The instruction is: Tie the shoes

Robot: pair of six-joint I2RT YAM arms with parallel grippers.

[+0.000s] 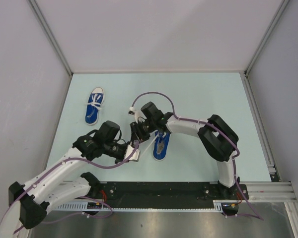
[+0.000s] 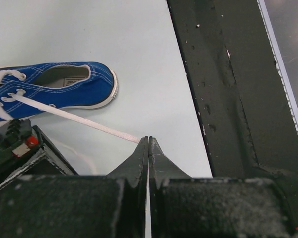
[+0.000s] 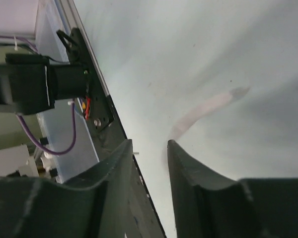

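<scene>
- Lying on its sole between the two arms, the near shoe (image 1: 161,145) is a small blue canvas sneaker with a white sole edge, a grey insole and white eyelet lacing.
- The far shoe (image 1: 94,106), its match, sits well apart near the table's left rear, with its laces bunched on top.
- The table (image 1: 203,99) is pale blue-green, enclosed by plain grey-white walls (image 1: 154,29), with a black rail (image 1: 159,191) along the near edge.
- The left gripper (image 2: 148,140) is clenched, pinching a flat white lace (image 2: 74,116) that runs taut from the near shoe's eyelets.
- The right gripper (image 3: 150,144) stands parted and holds nothing; a blurred pale strip (image 3: 203,111) shows just past one fingertip.
</scene>
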